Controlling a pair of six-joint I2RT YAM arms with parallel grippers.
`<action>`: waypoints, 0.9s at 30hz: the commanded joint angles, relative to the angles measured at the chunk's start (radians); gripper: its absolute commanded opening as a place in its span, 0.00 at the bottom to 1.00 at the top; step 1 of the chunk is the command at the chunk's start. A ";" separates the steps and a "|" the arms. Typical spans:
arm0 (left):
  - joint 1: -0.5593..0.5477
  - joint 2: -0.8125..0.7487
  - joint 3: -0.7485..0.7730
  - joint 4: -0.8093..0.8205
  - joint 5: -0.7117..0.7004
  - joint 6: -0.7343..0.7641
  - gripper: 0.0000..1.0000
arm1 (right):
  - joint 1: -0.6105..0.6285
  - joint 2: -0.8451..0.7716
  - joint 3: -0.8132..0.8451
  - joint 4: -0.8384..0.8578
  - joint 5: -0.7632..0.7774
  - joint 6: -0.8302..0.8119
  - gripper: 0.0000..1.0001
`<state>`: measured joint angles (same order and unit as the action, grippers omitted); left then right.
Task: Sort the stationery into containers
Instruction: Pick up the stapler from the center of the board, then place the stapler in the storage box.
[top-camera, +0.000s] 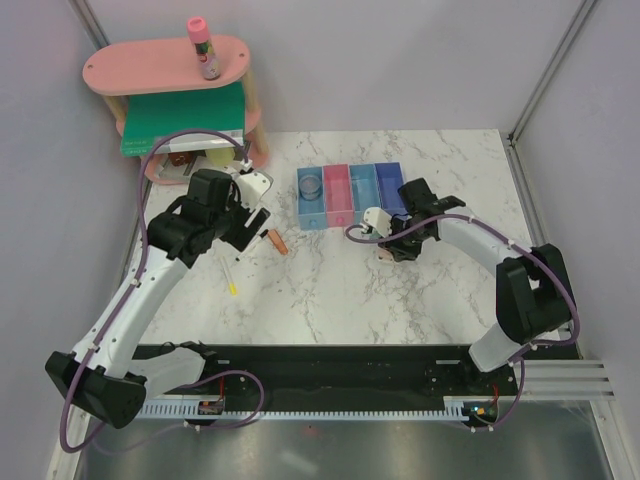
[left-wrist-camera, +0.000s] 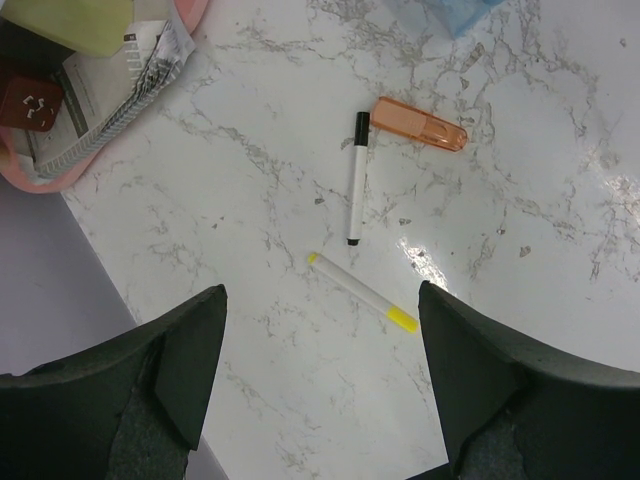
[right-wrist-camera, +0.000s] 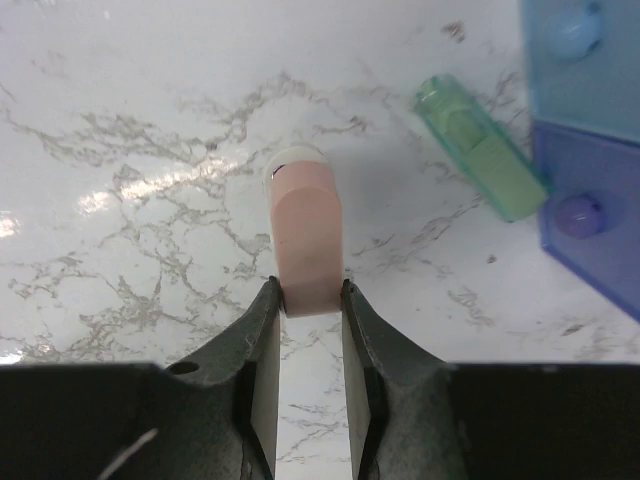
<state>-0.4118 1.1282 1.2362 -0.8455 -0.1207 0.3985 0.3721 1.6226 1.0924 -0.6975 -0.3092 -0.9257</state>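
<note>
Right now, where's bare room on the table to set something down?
Bare: the near marble tabletop strip between the arms, and the back corner right of the four blue-and-pink plastic bins. Crowded: left of the bins, around the black-and-white marker, orange translucent piece and yellow-tipped stick; and before them, where the right gripper holds a pink eraser.

We record the table (top-camera: 400, 300) as white marble with grey veining. The four joined bins (top-camera: 339, 195) read, left to right in the top view, light blue, pink, light blue, darker blue. The marker (left-wrist-camera: 357, 178) is white with a black cap; the stick (left-wrist-camera: 362, 292) is white with a yellow tip; the capped piece (left-wrist-camera: 418, 123) is translucent orange. The eraser-like piece (right-wrist-camera: 307, 240) is pale pink, the second small piece (right-wrist-camera: 480, 148) translucent green. The shelf (top-camera: 150, 65) is pink, the flat book (top-camera: 185, 118) green, the tube (top-camera: 203, 47) pink-capped.
</note>
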 joint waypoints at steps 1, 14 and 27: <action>-0.001 -0.042 -0.029 -0.010 0.009 0.003 0.84 | 0.034 -0.081 0.130 -0.001 -0.090 0.135 0.07; 0.004 -0.131 -0.147 -0.009 0.047 0.011 0.84 | 0.146 0.262 0.659 0.154 0.021 0.392 0.08; 0.004 -0.154 -0.179 -0.006 0.066 0.014 0.84 | 0.251 0.592 0.952 0.164 0.125 0.338 0.08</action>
<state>-0.4107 0.9916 1.0569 -0.8604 -0.0715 0.3988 0.6071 2.1994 1.9621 -0.5598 -0.2123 -0.5728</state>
